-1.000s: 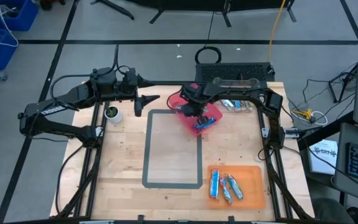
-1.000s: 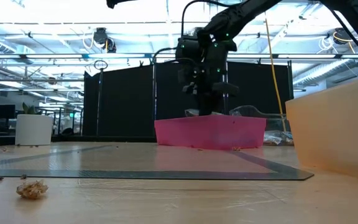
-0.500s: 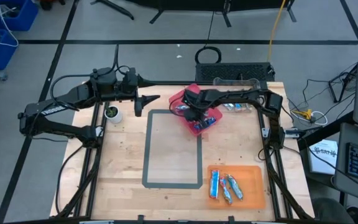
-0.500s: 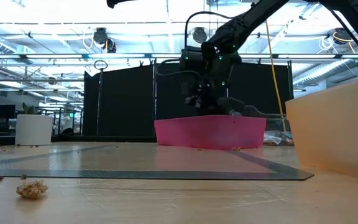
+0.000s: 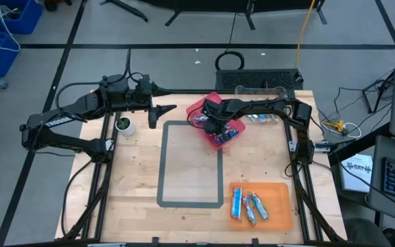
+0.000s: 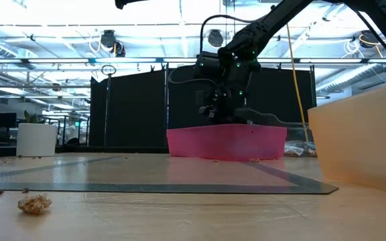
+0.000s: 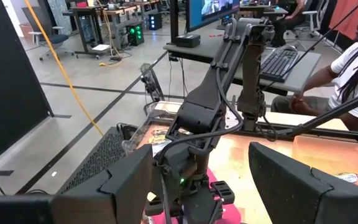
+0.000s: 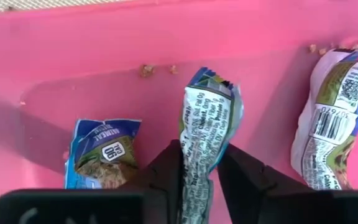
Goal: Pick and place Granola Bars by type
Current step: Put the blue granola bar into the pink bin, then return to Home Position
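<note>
High view: we see our right gripper [image 5: 214,127] down in the pink bin [image 5: 233,125], left gripper [image 5: 158,113] waiting apart, fingers spread. Right wrist view: our fingers [image 8: 165,174] flank a granola bar [image 8: 205,137]; whether they pinch it, we cannot tell.

In the low view, the pink bin's [image 6: 226,144] contents are hidden by its wall. A bar [image 8: 328,127] is cut off at the right wrist view's right edge; bar wrappers are unreadable from above.
</note>
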